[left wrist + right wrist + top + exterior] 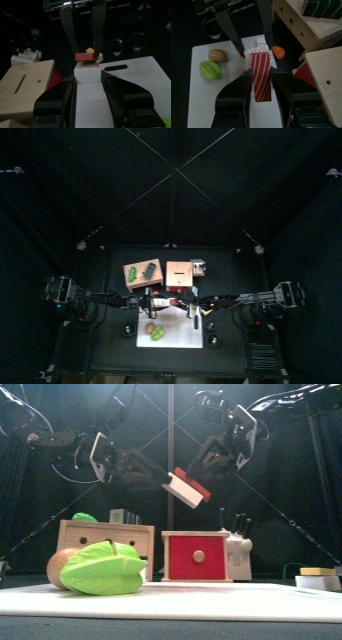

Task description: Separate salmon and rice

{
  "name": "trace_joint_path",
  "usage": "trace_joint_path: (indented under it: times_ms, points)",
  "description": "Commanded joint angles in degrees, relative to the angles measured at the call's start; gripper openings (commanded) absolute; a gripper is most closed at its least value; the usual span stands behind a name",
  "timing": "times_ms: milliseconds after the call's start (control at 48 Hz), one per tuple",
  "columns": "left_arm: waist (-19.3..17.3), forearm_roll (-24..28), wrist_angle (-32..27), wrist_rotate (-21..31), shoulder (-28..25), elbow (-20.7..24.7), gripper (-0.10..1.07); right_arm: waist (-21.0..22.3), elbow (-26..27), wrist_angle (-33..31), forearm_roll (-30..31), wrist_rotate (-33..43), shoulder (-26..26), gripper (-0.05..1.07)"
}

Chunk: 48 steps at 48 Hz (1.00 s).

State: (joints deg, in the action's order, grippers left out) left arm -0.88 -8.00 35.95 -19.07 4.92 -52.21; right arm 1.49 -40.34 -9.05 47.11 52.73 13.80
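Observation:
A sushi piece hangs in the air between both arms, above the white board (201, 600). Its white rice (178, 481) block sits between my left gripper's (87, 79) jaws, which are shut on it. The salmon (197, 491), a flat red slab (261, 80), lies against the rice (256, 51), and my right gripper (261, 75) is shut on it. In the left wrist view the salmon (84, 57) shows at the far end of the rice (87, 72), pinched by the other arm's jaws. The two pieces look to be touching.
On the board lie a green lumpy item (104, 569) and a brown round item (59, 570), and just beside the board an orange piece (278, 51). Behind stand a wooden box (107, 537), a red-fronted box (198, 556) and a white knife block (242, 552).

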Motion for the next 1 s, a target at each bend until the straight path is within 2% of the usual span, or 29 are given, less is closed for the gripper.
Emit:
trace_joint_path:
  times_ms: [0, 979]
  points:
    - [-0.09, -0.09, 0.44, -0.09, 0.88, 1.05, 0.59, 0.18, 0.97, 0.26, 0.00, -0.09, 1.23, 0.53]
    - [-0.09, 0.00, 0.35, 0.09, 0.88, 0.18, 0.59, 0.18, -0.18, -0.09, -0.18, -0.09, 2.29, 0.53]
